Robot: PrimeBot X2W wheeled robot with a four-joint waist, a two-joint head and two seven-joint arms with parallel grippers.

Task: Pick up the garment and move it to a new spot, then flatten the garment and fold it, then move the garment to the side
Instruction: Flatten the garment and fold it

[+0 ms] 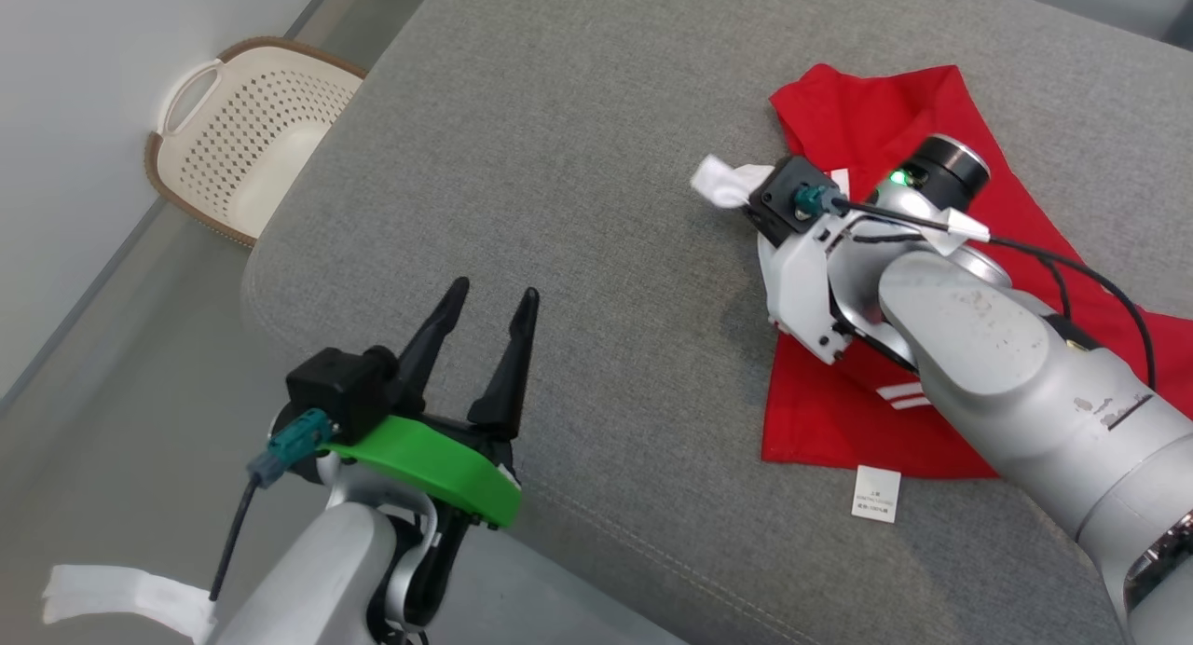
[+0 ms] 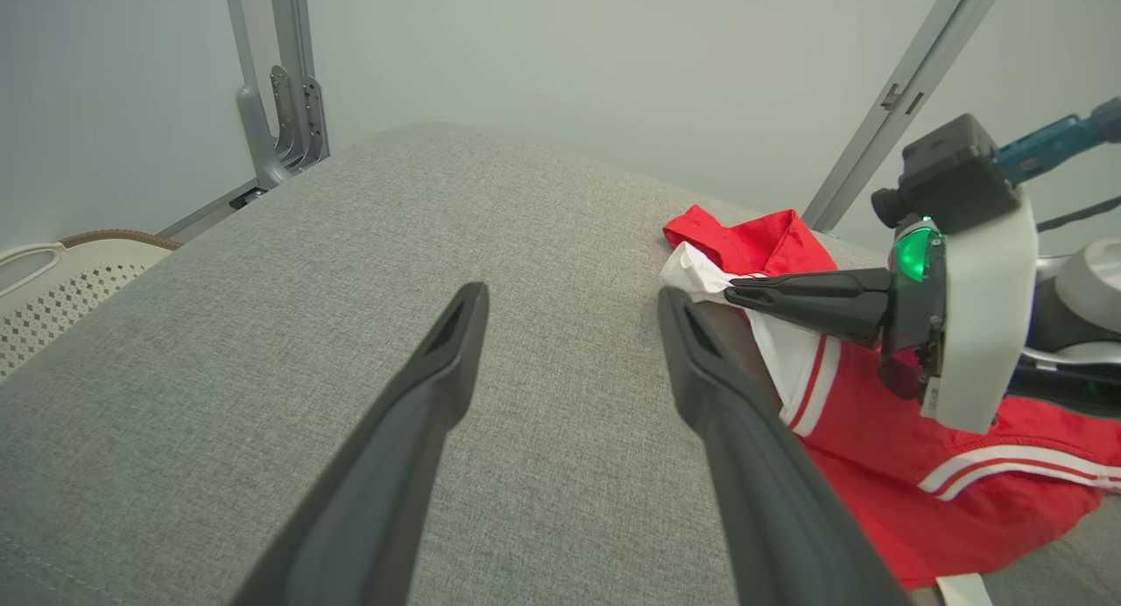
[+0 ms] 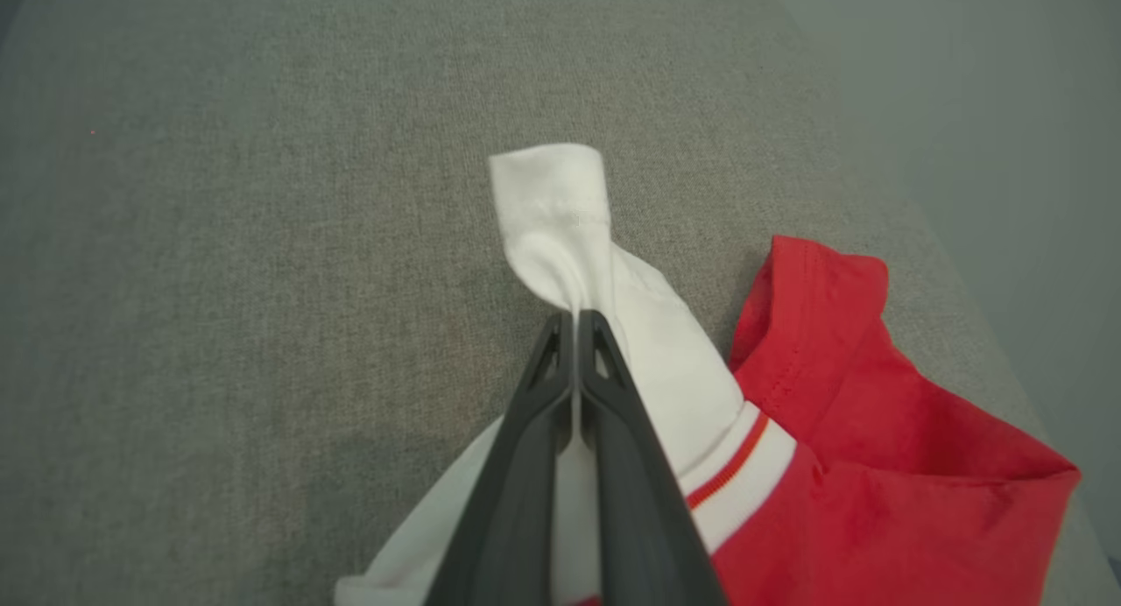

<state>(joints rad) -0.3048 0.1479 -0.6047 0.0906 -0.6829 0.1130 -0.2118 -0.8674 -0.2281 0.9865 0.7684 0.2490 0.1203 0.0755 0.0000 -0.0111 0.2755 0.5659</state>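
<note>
On the grey cushion [image 1: 578, 114], far-right part: the red garment [image 1: 876, 123] with white striped trim lies crumpled, part of it under the right arm. A white label [image 1: 877, 493] sticks out from its hem on the side nearer the cushion's front edge.

Surface: woven grey fabric, flat, with a stitched seam running along the cushion's front edge.

Room: pale wall [image 1: 75, 114] left of the cushion, grey floor [image 1: 112, 375] below it. A cream perforated basket [image 1: 247, 137] stands on the floor just beside the cushion's left edge, nearer its front-left corner. Metal frame posts [image 2: 293, 81] rise behind the cushion's far side.

Right arm's fingers [image 3: 521, 475]: pressed together, pinching the garment's white sleeve [image 3: 560, 229], which bunches past the tips, lifted off the cushion.

Left arm's fingers [image 2: 377, 483]: spread wide, holding nothing, above the cushion's front-left corner and well apart from the garment.

Edges: the cushion's left side rounds off and drops to the floor. A broad stretch of bare cushion fabric lies between that left edge and the garment.
</note>
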